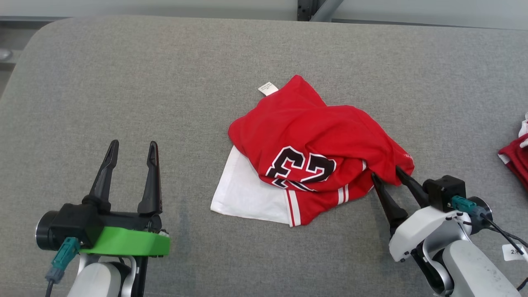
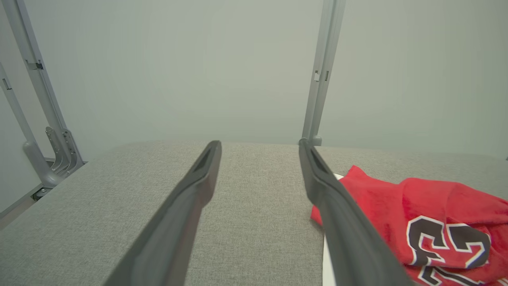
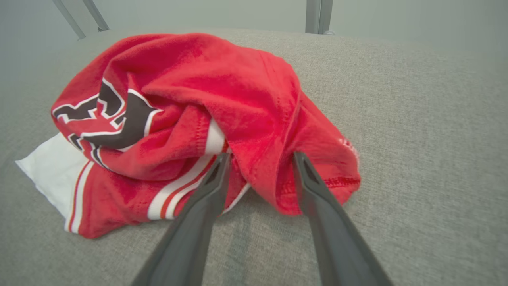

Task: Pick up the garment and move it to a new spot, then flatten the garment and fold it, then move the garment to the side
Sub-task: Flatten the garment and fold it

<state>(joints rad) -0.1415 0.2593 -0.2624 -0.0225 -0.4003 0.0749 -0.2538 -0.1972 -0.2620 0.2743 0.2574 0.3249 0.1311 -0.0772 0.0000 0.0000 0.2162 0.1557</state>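
Note:
The garment (image 1: 305, 140) is a red jersey with black-and-white numbers and white panels, lying crumpled in the middle of the grey padded table (image 1: 165, 82). In the right wrist view the garment (image 3: 222, 91) bulges up in folds. My right gripper (image 1: 387, 174) is at its right edge, jaws apart, with a fold of red cloth between the fingertips (image 3: 222, 159). My right gripper (image 3: 260, 157) straddles that fold. My left gripper (image 1: 132, 146) stands open over bare table at the lower left, well clear of the jersey. In the left wrist view my left gripper (image 2: 258, 145) holds nothing, and the garment (image 2: 436, 214) lies to its right.
Another red and white cloth (image 1: 515, 154) lies at the table's right edge. Grey metal frame posts (image 2: 321, 71) stand behind the table's far edge. Bare grey table surface stretches to the left and far side of the jersey.

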